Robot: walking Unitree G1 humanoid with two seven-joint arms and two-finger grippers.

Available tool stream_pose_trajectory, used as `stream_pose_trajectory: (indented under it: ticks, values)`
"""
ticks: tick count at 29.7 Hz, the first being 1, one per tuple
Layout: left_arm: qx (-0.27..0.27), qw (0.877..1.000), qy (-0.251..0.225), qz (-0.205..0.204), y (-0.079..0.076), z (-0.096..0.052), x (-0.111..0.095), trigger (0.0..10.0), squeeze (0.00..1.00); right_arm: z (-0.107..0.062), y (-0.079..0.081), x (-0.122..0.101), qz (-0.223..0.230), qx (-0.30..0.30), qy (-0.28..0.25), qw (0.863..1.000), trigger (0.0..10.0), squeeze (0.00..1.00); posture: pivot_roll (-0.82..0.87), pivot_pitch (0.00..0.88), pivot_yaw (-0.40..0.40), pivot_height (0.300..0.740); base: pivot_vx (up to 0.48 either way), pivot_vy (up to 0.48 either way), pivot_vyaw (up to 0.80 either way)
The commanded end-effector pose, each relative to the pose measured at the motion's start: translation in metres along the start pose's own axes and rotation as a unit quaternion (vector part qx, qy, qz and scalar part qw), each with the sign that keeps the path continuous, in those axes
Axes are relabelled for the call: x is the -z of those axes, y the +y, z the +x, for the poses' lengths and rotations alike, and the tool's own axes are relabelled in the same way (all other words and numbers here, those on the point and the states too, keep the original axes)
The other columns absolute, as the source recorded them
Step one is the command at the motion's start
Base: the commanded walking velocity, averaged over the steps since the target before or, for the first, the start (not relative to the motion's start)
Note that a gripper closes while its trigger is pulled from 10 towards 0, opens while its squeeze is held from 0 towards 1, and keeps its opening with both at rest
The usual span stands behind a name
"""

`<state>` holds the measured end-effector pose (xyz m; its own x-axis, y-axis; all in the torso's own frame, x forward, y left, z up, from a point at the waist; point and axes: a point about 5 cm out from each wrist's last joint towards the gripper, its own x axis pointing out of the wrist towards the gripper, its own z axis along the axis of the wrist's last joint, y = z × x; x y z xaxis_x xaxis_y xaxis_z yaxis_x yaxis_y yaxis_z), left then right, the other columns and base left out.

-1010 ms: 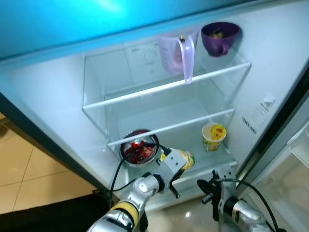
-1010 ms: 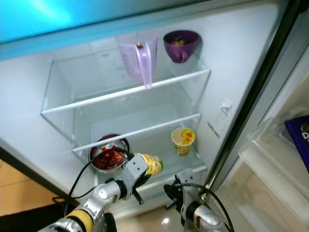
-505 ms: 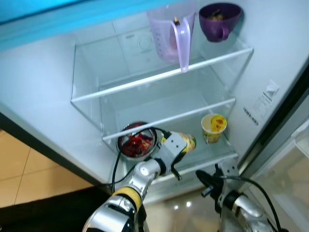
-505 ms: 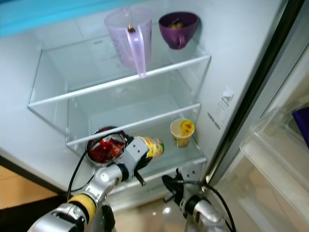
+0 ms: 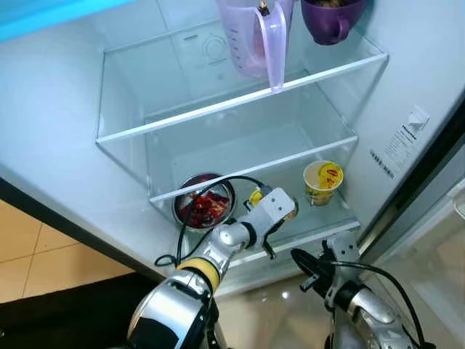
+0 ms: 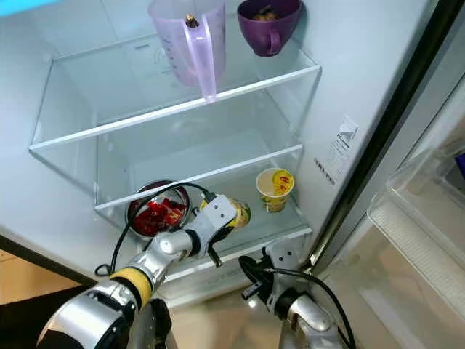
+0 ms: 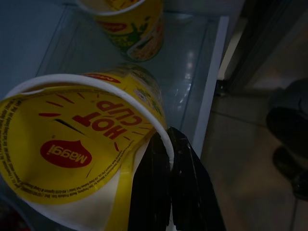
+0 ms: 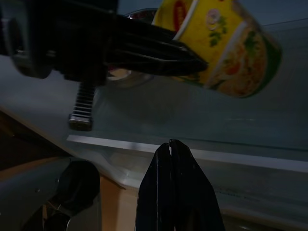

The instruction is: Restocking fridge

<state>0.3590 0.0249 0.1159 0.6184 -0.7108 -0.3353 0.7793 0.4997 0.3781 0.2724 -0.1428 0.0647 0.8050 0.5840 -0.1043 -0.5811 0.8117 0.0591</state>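
Left wrist view: noodle cup's rim sits between left tool's (image 7: 171, 163) fingers.

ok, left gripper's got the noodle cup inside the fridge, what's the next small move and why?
Probably lower and right it, then release. The left gripper pinches the Maggi noodle cup by its rim, tilted above the bottom glass shelf, between the bowl of red food and the standing second cup.

The jug (image 5: 252, 33) and purple mug (image 5: 330, 16) are cut off by the top edge. The held noodle cup (image 5: 256, 198) is mostly hidden behind the left gripper (image 5: 280, 211) — only a yellow sliver shows. The bowl (image 5: 203, 209) sits partly behind a cable (image 5: 211, 190).
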Motion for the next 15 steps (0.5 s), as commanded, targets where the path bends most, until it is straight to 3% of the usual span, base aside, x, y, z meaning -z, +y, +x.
stream_pose_trajectory:
  ticks: [1,6,9,12,13,15]
  values:
    - [0.017,0.999,0.026,0.019,-0.008,0.002,0.007,10.0,0.00,-0.001,0.009,0.007,0.017,-0.008,0.011,1.000,10.0,0.00,-0.13,0.370,0.188,0.417,0.000,0.000,0.00]
    - [0.016,0.997,0.040,0.064,-0.002,0.003,-0.001,10.0,0.00,-0.004,0.011,0.007,0.019,-0.003,0.015,1.000,10.0,0.00,-0.13,0.380,0.192,0.417,0.000,0.000,0.00]
    - [0.017,0.997,0.041,0.068,-0.001,0.003,-0.001,10.0,0.00,-0.004,0.011,0.007,0.020,-0.002,0.016,1.000,10.0,0.00,-0.13,0.380,0.192,0.417,0.000,0.000,0.00]
    - [0.018,0.988,0.063,0.141,0.003,0.004,-0.005,10.0,0.00,-0.007,0.012,0.005,0.022,0.003,0.015,1.000,10.0,0.00,-0.14,0.392,0.203,0.417,0.000,0.000,0.00]
    - [0.018,0.988,0.063,0.141,0.003,0.004,-0.005,10.0,0.00,-0.007,0.012,0.005,0.022,0.003,0.015,1.000,10.0,0.00,-0.14,0.392,0.203,0.417,0.000,0.000,0.00]
    - [0.012,0.981,0.074,0.180,0.008,0.003,-0.008,10.0,0.00,-0.008,0.014,0.003,0.024,0.007,0.013,1.000,10.0,0.00,-0.14,0.397,0.206,0.417,0.000,0.000,0.00]
